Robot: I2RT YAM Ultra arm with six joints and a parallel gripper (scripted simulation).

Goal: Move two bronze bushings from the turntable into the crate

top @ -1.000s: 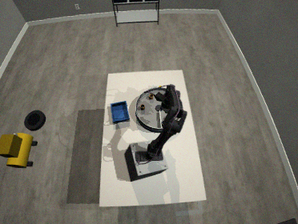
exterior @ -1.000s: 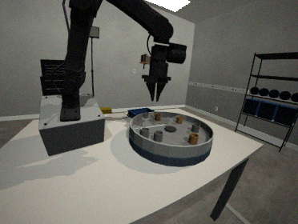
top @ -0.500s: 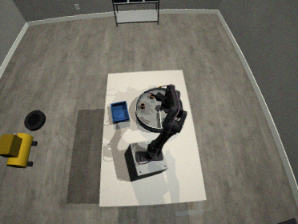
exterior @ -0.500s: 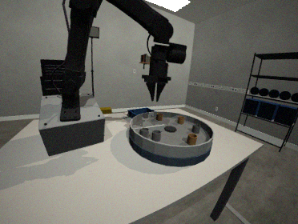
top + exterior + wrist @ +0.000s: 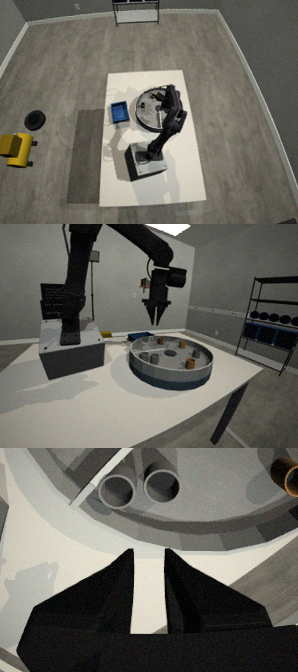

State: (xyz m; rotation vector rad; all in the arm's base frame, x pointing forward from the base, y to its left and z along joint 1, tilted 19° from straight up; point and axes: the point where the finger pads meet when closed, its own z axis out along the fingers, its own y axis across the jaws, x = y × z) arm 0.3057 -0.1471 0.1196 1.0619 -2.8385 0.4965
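While the hand (image 5: 157, 321) hangs nearly closed and empty above the turntable (image 5: 171, 378), bronze bushings (image 5: 190, 363) sit below toward lower right, blue crate (image 5: 140, 336) behind on the surface (image 5: 80, 412), grey bushings (image 5: 161, 486) ahead in wrist view.

On the white rectangular table (image 5: 120, 416), the round grey turntable (image 5: 171, 378) holds bushings; the blue plastic crate (image 5: 140, 336) lies behind it, seemingly apart.
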